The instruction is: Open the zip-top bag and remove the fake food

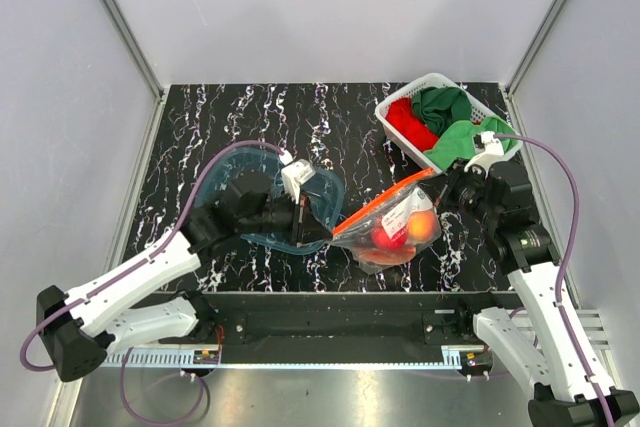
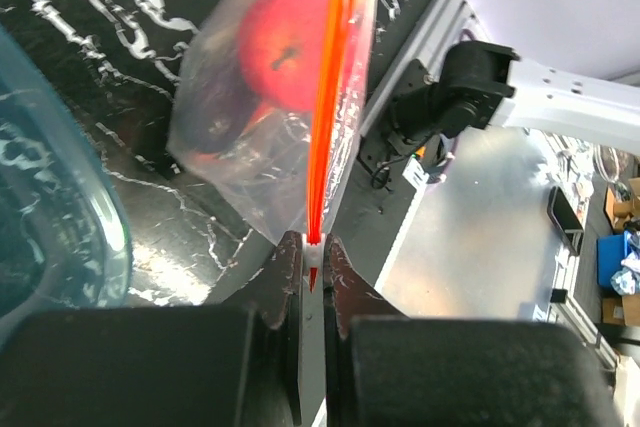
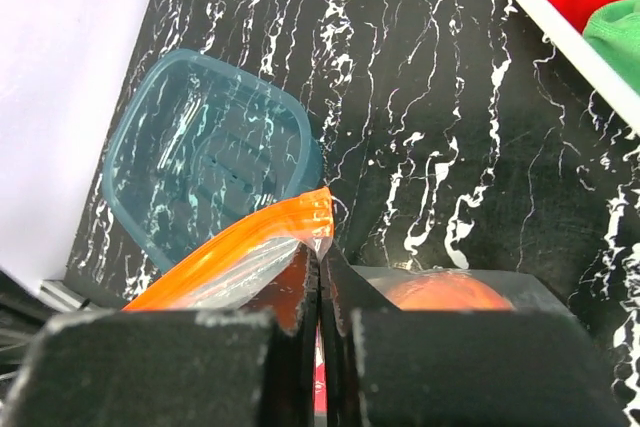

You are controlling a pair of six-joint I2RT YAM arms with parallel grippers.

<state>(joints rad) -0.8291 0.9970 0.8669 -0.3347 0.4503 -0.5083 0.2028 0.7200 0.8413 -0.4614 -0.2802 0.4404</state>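
The clear zip-top bag (image 1: 395, 227) hangs stretched between both grippers above the table's front. Its orange-red zip strip (image 1: 385, 200) runs along the top edge. Inside are a red apple (image 1: 388, 238) and an orange-peach fruit (image 1: 423, 226). My left gripper (image 1: 318, 237) is shut on the white slider (image 2: 315, 249) at the strip's left end. My right gripper (image 1: 447, 182) is shut on the bag's right corner, just below the strip (image 3: 262, 235). The red apple (image 2: 284, 47) shows through the plastic in the left wrist view. The peach fruit (image 3: 440, 293) shows in the right wrist view.
A translucent blue tub (image 1: 300, 209) lies on the table under my left arm and shows in the right wrist view (image 3: 205, 157). A white basket (image 1: 400, 99) with red and green cloths stands at the back right. The table's front edge is just below the bag.
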